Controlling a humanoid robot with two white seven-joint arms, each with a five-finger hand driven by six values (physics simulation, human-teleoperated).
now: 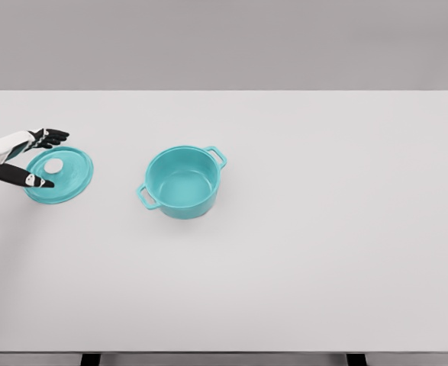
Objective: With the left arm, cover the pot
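Near the table's (300,290) left edge the lid (69,179) is straddled by the open, empty left hand (27,160) — the knob (53,165) must be gripped and carried to the uncovered pot (182,183) mid-table.

Single head view, high, angled down over the table (300,274).

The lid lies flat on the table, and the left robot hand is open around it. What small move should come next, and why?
Probably close the fingers on the white knob of the lid. The left robot hand is spread over the lid's left part and holds nothing, while the pot stands open to the right. A firm grasp seems needed before any lift.
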